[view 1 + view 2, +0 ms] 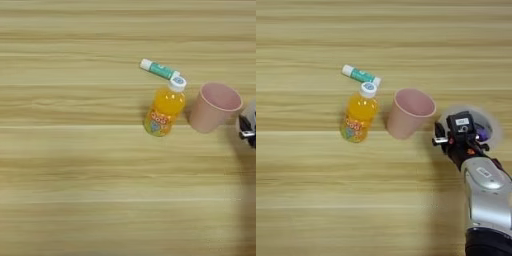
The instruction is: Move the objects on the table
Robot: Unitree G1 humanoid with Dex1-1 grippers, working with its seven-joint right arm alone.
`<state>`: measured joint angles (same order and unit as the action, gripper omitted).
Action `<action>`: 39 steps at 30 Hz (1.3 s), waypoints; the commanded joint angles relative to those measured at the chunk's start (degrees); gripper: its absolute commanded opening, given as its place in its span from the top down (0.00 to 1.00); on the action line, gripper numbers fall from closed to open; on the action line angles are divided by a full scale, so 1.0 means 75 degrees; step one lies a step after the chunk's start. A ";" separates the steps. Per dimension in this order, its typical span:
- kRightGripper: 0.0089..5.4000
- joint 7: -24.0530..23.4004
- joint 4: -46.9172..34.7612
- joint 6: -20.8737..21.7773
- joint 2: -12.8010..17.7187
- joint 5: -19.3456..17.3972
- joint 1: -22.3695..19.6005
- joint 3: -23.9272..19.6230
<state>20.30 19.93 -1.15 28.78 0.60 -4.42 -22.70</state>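
On the wooden table (316, 200) a small orange-juice bottle (359, 116) with a white cap stands beside an upright pink cup (408, 113), about a cup's width to its left. Right of the cup sits a pale bowl with something purple in it. My right gripper (458, 131) is over the middle of that bowl, with the silver forearm (483, 195) coming up from the bottom right. The gripper hides the bowl's centre. Only the gripper's edge (247, 127) shows in the left eye view.
A small green-and-white tube (361, 75) lies just behind the bottle's cap, almost touching it. Bare wood stretches to the left and along the front of the table.
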 commanded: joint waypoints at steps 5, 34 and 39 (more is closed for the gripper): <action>0.70 -0.0182 0.0098 0.0457 0.0538 -0.0088 -0.0627 -0.0046; 0.19 -0.0348 -0.1231 0.0262 0.0365 -0.0140 0.0210 -0.0098; 0.10 -0.0366 -0.2028 0.0070 0.0248 -0.0095 0.0759 -0.0085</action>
<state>18.56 9.79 -0.79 28.68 0.26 1.52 -22.33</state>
